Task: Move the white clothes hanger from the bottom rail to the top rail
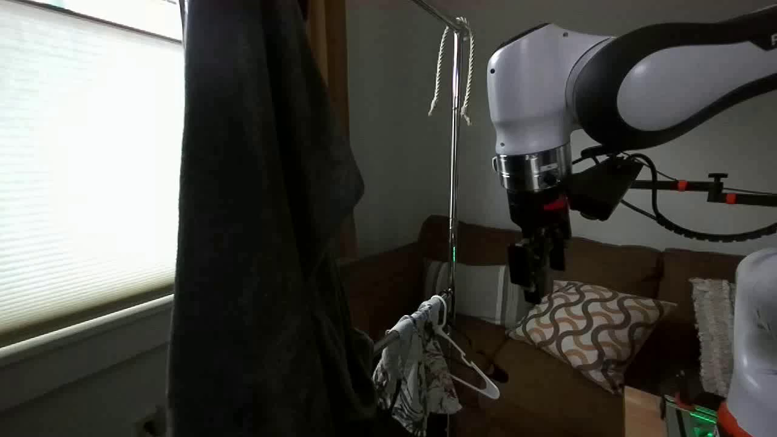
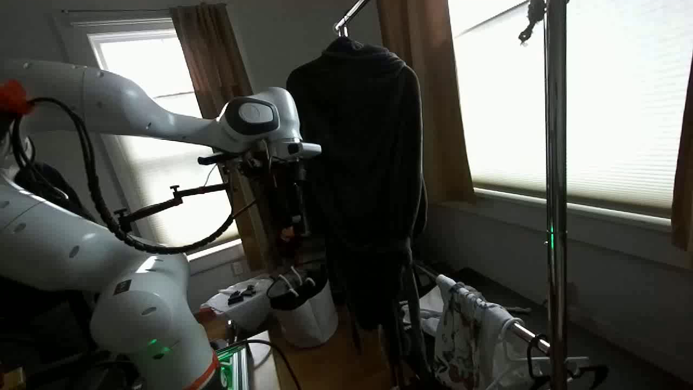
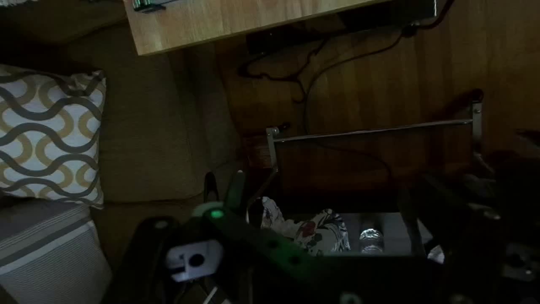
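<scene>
Your claw (image 1: 538, 267) is spread wide and grips nothing, up above the level of the white clothes hanger (image 1: 468, 362). You can see that hanger on the bottom rail (image 2: 522, 331), near the upright pole (image 1: 454, 164) and just beside the patterned clothing (image 1: 419, 370) (a dark garment (image 2: 363, 162), by the way, hangs from the top rail (image 2: 353, 13)).

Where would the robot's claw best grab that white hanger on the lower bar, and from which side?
Probably by the thin shoulder of the white hanger, a little below its hook, reaching down from the robot's side: that shoulder slopes out bare past the patterned clothes, and the open gripper hangs higher, pointing down.
</scene>
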`<state>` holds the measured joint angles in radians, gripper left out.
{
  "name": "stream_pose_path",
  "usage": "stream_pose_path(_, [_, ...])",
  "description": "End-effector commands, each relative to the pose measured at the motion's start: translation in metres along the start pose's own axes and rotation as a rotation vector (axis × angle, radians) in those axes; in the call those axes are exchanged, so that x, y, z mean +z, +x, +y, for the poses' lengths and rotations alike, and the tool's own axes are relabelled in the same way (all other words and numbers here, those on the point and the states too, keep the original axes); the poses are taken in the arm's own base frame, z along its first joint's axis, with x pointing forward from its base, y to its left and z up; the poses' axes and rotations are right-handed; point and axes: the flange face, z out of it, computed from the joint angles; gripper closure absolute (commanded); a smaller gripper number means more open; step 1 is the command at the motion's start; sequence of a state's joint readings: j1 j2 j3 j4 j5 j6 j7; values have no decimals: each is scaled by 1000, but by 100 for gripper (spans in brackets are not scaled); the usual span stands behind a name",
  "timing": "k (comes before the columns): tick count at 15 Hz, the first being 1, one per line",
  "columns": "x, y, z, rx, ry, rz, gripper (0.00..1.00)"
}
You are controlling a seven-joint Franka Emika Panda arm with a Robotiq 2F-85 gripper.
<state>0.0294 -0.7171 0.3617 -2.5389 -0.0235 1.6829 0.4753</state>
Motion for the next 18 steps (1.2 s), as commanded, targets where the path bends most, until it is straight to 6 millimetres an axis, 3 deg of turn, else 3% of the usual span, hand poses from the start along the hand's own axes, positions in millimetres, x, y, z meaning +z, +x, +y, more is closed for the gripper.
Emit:
stream_pose_path(1, [0, 0, 0, 0, 0, 0, 0])
stream_pose_path(5, [0, 0, 0, 0, 0, 0, 0])
stream_pose_path(7, [19, 2, 18, -21, 28, 36, 0])
stream_pose_path(11, [84, 6, 59, -184, -1, 210, 0])
stream_pose_path(12, [96, 13, 69, -210, 12, 249, 0])
stream_pose_path(13, [73, 50, 76, -240, 1, 285, 0])
stream_pose_path(14, [84, 57, 87, -271, 3, 336, 0])
stream_pose_path(17, [86, 92, 121, -315, 91, 502, 0])
stream_pose_path(18, [97, 104, 134, -291, 154, 527, 0])
